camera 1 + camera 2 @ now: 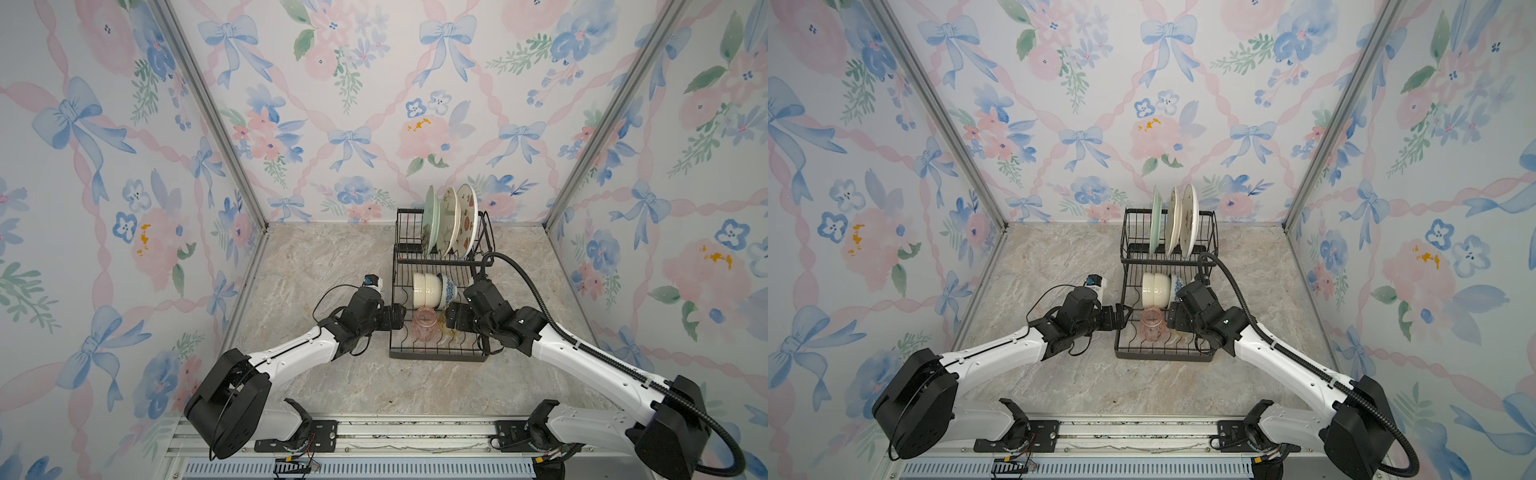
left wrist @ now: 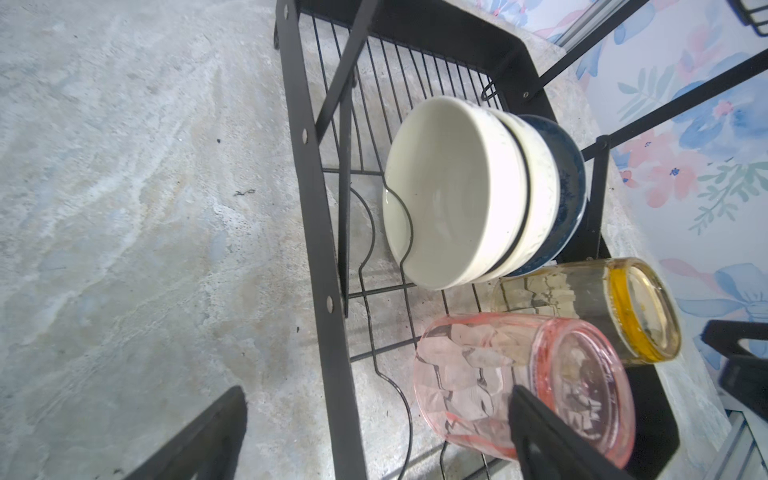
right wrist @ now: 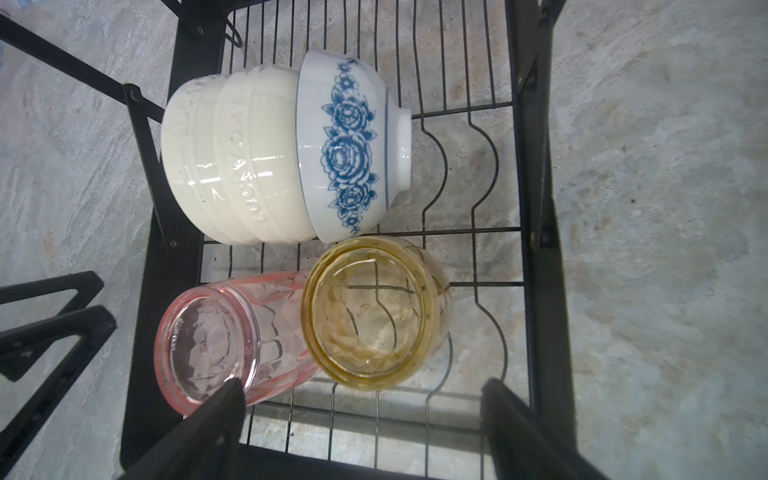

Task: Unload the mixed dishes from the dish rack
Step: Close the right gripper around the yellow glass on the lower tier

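The dish rack (image 1: 436,356) stands on the marble counter (image 1: 324,374), toward the 12 o'clock side and slightly to the 1 o'clock side of the middle in both top views. On its raised shelf at the 12 o'clock end, three plates stand on edge in the slots. The mint-green plate (image 1: 430,220) is nearest 9 o'clock, then a cream plate (image 1: 449,222), then a second cream plate with a fruit print (image 1: 467,218) nearest 3 o'clock. On the lower tray, the two cream bowls (image 1: 426,291) lie on their sides, nested, with their openings facing 9 o'clock. The blue-patterned bowl (image 1: 448,286) is cupped over them on the 3 o'clock side. Toward 6 o'clock from the bowls, the pink tumbler (image 1: 424,325) stands base up. The amber tumbler (image 3: 374,316) is just beside it on its 3 o'clock side, also base up, and in the top views it is mostly hidden by the right arm. The left pincer (image 1: 397,318) hangs at the rack's 9 o'clock rail, level with the pink tumbler. Its jaws are spread wide and grip nothing. The right pincer (image 1: 451,318) is over the tray at 3 o'clock of the pink tumbler. Its jaws are also wide apart and empty, and in the right wrist view the amber tumbler lies in the gap ahead of them.
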### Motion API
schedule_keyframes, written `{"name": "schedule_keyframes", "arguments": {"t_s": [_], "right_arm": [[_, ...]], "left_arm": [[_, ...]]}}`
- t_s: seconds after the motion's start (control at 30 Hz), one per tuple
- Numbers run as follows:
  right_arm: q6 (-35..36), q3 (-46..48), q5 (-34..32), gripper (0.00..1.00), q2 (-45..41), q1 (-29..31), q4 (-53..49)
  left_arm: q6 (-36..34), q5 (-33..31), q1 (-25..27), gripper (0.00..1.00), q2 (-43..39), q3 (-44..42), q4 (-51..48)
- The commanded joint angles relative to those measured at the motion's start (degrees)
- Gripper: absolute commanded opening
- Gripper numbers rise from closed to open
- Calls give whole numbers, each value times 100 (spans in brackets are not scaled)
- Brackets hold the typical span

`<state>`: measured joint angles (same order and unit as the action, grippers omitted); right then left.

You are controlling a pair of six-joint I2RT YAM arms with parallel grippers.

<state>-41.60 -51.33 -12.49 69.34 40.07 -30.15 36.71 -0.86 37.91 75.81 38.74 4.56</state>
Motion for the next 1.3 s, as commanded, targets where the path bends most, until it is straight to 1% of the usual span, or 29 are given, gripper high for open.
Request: {"name": "schedule_keyframes", "arguments": {"t_s": [0.0,0.23,0.33,0.47,0.8,1.03,1.13,1.27], "right_arm": [[-40,-133,137,89,158,-91,149],[-13,-237,173,82,428,-180,138],[-1,-252,160,81,554,-235,150],[43,-268,256,82,748,-323,274],[318,-405,244,83,1139,-378,373],[306,-311,63,81,1246,-382,471],[378,-221,98,79,1225,-380,650],[451,-138,6,79,1188,-378,739]], "left_arm": [[-170,-51,-67,98,-204,-119,-157],[-216,-125,-147,98,-547,-207,-201],[-251,-173,-175,98,-645,-235,-201],[-285,-123,-214,98,-682,-235,-201],[-252,-62,-223,98,-596,-296,-209],[-260,-122,-215,98,-668,-357,-206],[-270,-131,-222,98,-703,-384,-210],[-251,-151,-223,98,-735,-441,-206]]}}
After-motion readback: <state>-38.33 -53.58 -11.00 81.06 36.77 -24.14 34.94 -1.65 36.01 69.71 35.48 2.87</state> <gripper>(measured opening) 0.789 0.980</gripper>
